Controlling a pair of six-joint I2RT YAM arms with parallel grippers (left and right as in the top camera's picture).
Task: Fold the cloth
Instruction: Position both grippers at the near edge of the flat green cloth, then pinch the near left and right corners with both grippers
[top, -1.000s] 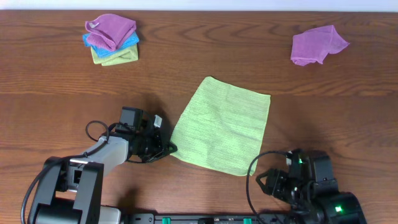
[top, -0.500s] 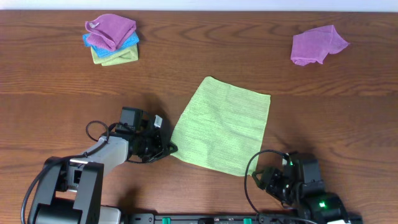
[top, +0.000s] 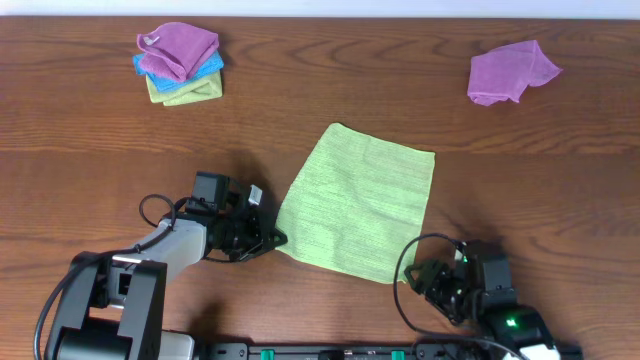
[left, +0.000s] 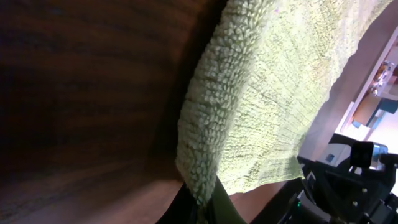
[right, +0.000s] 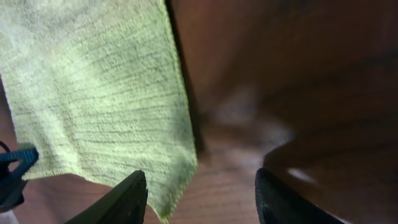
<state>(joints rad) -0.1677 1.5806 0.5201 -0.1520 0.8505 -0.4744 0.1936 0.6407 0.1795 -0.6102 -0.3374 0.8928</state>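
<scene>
Cloth: we see the green cloth lying flat and open on the brown surface, near the middle, a bit turned like a kite. It is spread out so we can lift its corners and fold it.

Left gripper: our left gripper is shut tight on the cloth's near left corner. In the left wrist view the fuzzy edge runs right down between the tips. We pinch here so this corner can be lifted and carried over.

Right gripper: our right gripper has its jaws about half open and holds nothing. It sits just beside the near right corner, and its fingers stand on each side of that corner's tip. We think it is lining up to pinch that corner.

Why two corners: we think holding both near corners lets the near edge go up and over to the far edge in one neat fold.

Other cloths: a small pile sits far left and a purple cloth far right, well apart from our work.
</scene>
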